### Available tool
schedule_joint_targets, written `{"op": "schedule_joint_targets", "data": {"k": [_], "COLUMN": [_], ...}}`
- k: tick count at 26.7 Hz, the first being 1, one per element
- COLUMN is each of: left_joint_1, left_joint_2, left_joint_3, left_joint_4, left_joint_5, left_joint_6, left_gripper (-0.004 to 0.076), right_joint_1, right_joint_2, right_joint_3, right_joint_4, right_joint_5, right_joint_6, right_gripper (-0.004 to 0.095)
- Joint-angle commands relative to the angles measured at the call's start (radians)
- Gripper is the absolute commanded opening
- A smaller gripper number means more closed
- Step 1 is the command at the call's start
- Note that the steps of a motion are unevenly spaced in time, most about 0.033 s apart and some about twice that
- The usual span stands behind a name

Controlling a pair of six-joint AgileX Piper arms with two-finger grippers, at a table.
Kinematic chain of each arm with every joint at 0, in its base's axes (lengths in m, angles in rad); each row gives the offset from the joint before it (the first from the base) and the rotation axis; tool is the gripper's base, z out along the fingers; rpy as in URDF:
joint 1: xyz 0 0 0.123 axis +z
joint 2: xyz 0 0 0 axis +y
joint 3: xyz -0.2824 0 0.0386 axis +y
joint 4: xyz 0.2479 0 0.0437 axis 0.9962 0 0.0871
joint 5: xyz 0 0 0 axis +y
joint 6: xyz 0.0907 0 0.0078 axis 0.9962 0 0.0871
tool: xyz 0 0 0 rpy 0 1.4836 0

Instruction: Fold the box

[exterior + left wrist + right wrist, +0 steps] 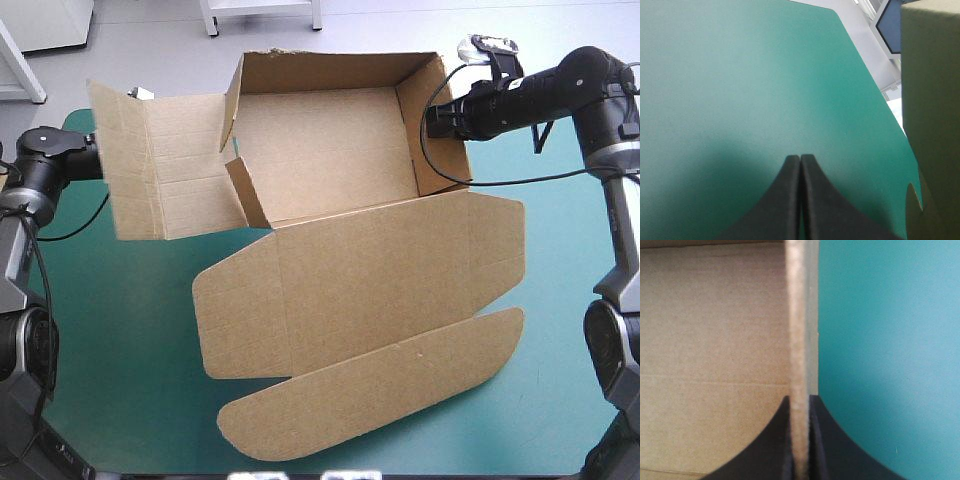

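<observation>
Two grippers stand at the brown box (pixel 330 140) on the teal-green cover (pixel 120 330): the right gripper (pixel 800 399) is clamped on its side wall, which runs straight ahead of it, while the left gripper (pixel 800 158), pressed together on nothing, has a box flap just beside it.

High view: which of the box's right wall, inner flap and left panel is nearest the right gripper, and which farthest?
1. The right wall: clamped in the right gripper, on the box's right side.
2. The inner flap: across the box, at its left front corner.
3. The left panel: farthest, out past the box's left side.
</observation>
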Motion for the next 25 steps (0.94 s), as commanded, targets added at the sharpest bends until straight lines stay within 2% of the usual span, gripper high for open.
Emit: {"op": "schedule_joint_targets", "data": {"k": [1,20,25], "left_joint_1": [-0.023,-0.066,-0.086], "left_joint_2": [-0.074,-0.185,-0.203], "left_joint_3": [-0.03,-0.03,-0.03], "left_joint_4": [-0.091,-0.099,-0.099], "left_joint_5": [0.083,0.083,0.083], "left_joint_6": [0.001,-0.051,-0.077], "left_gripper": [-0.0008,-0.0008,-0.0008], "right_joint_1": [-0.001,-0.001,-0.001], "right_joint_2": [-0.039,0.029,0.042], "right_joint_3": [-0.03,-0.03,-0.029], "right_joint_4": [0.044,0.021,-0.022], "right_joint_5": [-0.061,-0.088,-0.09], "right_joint_6": [0.015,0.027,0.039], "right_gripper": [-0.0003,-0.0003,-0.0003]}}
